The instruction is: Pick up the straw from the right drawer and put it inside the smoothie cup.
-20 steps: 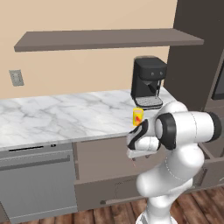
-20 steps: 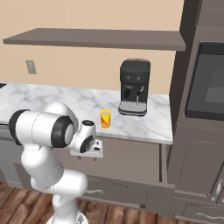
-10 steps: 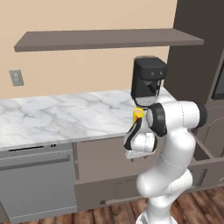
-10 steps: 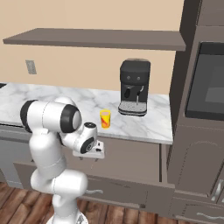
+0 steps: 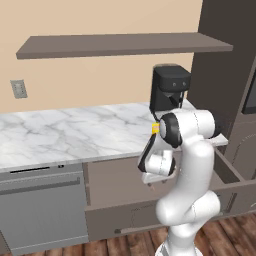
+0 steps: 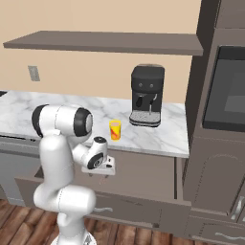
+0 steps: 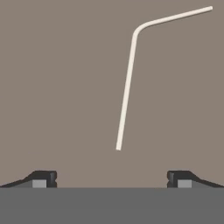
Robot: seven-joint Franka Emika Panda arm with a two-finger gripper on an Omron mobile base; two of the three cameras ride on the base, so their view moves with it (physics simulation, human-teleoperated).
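Observation:
The right drawer [image 5: 131, 209] stands pulled out below the marble counter, its taupe floor [image 7: 61, 87] spreading under the hand. On that floor lies the straw [image 7: 126, 89], a thin pale stick with a bent end, just ahead of my open gripper [image 7: 111, 178] and slightly right of centre. My gripper [image 6: 102, 179] points down into the drawer [image 6: 143, 178] and holds nothing; from the left it is seen as the gripper [image 5: 152, 184]. The smoothie cup [image 6: 115, 130], yellow-orange with a red mark, stands on the counter above; from the left the arm hides most of the cup [image 5: 155, 129].
A black coffee machine [image 6: 147, 95] stands on the counter right of the cup. A silver-grey dishwasher front [image 5: 42, 215] is at the left. A tall dark cabinet with an oven [image 6: 225, 95] closes the right side. A shelf [image 5: 125, 45] hangs above.
The arm has folded in closer and the hand has dropped a little lower over the open drawer. The cup and drawer have not moved.

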